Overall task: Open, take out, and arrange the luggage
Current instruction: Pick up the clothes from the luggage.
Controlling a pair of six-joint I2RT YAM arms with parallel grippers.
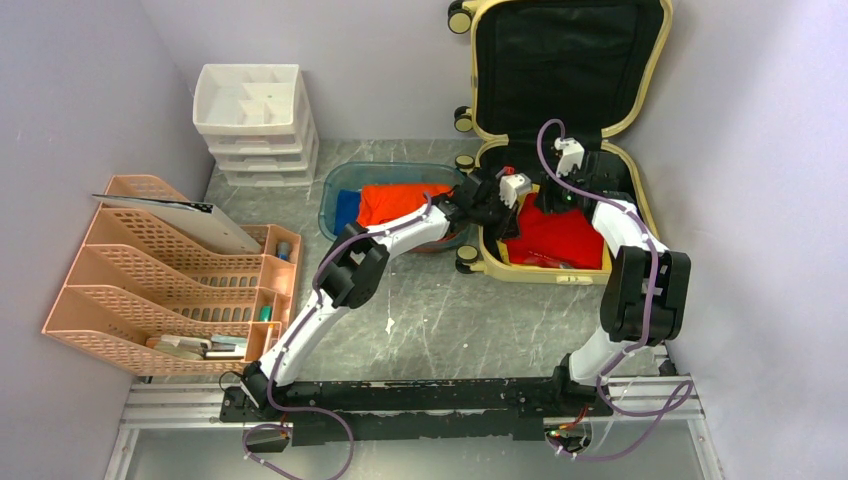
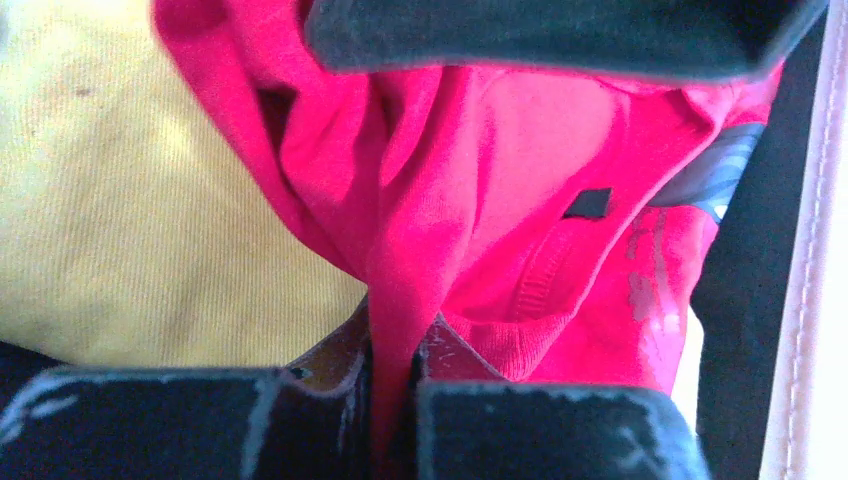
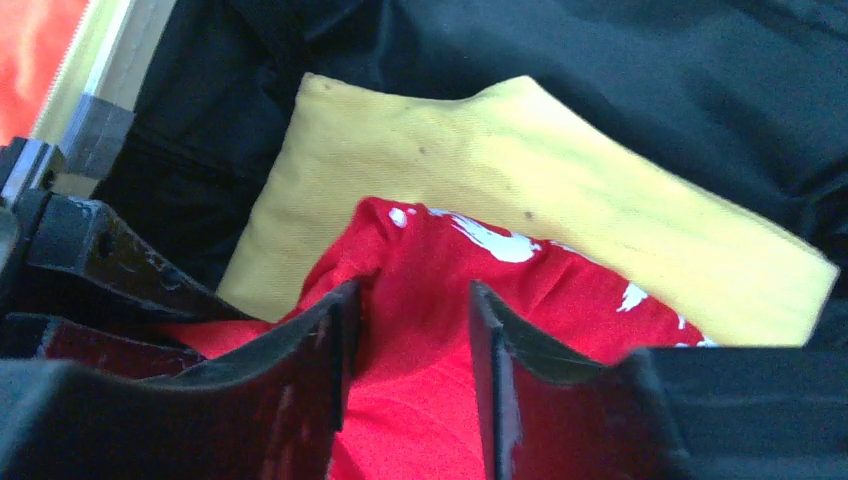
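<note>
On the red shirt (image 1: 560, 240) the printing includes white flecks (image 3: 490, 240) in the right wrist view and a grey patch (image 2: 720, 170) in the left wrist view. Both are too broken to read. A small black tag (image 2: 588, 203) on the shirt shows no legible writing, and no brand shows on the luggage (image 1: 540, 273).

The luggage is a pale yellow hard-shell case with rounded corners, lying open at the far right of the table (image 1: 430, 320). Its lid (image 1: 570, 60) stands upright against the back wall and shows black lining. Its base lies flat on the table, and 4 black-and-yellow wheels (image 1: 466, 259) show along its left side. The red shirt lies in the base over a yellow cloth (image 3: 560, 170), with black lining around both.

Both arms reach into the base from the near side. The left gripper (image 2: 395, 390) is pinched tight on a raised fold of the red shirt, with the yellow cloth just to its left. The right gripper (image 3: 405, 340) has its 2 fingers a narrow way apart, and the red shirt shows between them. I cannot tell whether the pads touch the shirt.

Just left of the luggage is a teal tray (image 1: 328, 205) holding an orange cloth (image 1: 400, 200) and a blue cloth (image 1: 347, 208). A white drawer unit (image 1: 255, 120) stands at the back left, and a peach file rack (image 1: 150, 270) stands along the left wall.
</note>
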